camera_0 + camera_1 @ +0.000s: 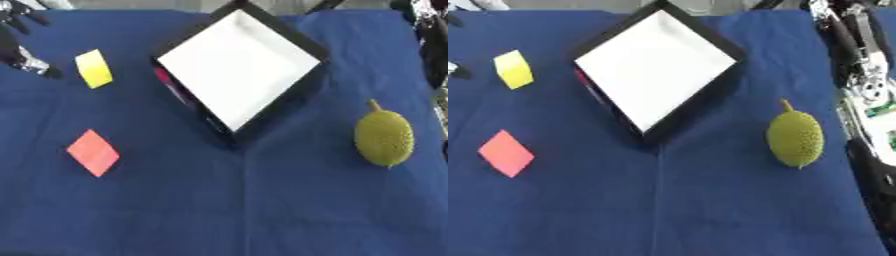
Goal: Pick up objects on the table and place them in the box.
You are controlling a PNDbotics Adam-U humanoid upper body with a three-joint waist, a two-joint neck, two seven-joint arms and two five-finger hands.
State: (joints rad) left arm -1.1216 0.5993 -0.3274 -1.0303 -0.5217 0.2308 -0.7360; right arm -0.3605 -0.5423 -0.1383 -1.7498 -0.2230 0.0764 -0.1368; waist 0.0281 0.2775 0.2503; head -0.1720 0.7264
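Observation:
The box (297, 92) is black-rimmed with a white floor and stands cornerwise at the table's far middle, with nothing in it. Left of it lies a yellow block (94, 69). Nearer me on the left is a red block (93, 152). A green spiky fruit with a short stem (795, 138) lies to the right of the box. My left hand (19, 45) shows at the far left corner, fingers spread, holding nothing, a short way left of the yellow block. My right hand (857, 55) stands along the right edge, fingers straight and pointing away, empty.
A blue cloth (245, 210) covers the whole table. A magenta strip (168, 81) shows along the box's left outer wall. My right forearm (874, 175) runs down the right edge beside the fruit.

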